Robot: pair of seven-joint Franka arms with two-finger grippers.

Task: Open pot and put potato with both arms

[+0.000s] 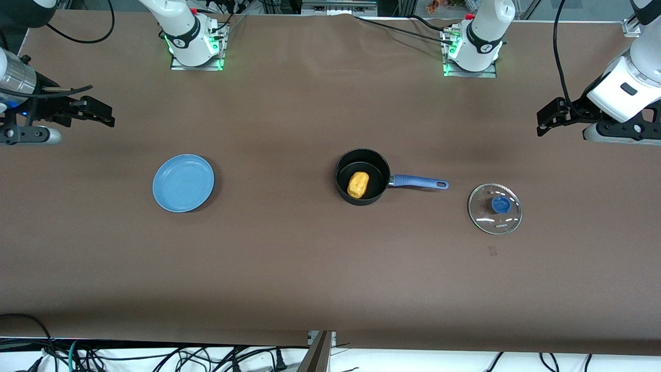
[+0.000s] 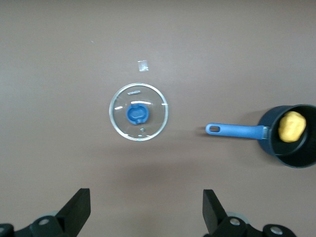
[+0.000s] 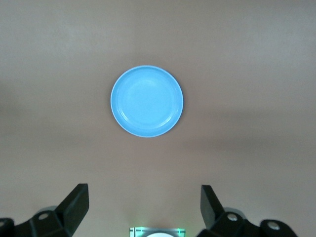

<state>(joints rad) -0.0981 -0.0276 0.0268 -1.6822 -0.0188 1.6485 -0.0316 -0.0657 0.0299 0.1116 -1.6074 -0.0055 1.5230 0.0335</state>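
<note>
The black pot [image 1: 362, 177] stands open at the middle of the table, its blue handle [image 1: 418, 182] pointing toward the left arm's end. The yellow-orange potato [image 1: 358, 184] lies inside it. The glass lid [image 1: 494, 208] with its blue knob lies flat on the table past the handle's tip. My left gripper [image 1: 548, 116] is open and empty, raised at the left arm's end of the table. Its wrist view shows the lid [image 2: 138, 112], the pot [image 2: 292, 137] and the potato [image 2: 290, 126]. My right gripper [image 1: 98, 112] is open and empty, raised at the right arm's end.
A flat blue plate [image 1: 183, 183] lies toward the right arm's end of the table, level with the pot; it also shows in the right wrist view [image 3: 146, 100]. A small scrap [image 1: 492, 251] lies nearer the front camera than the lid.
</note>
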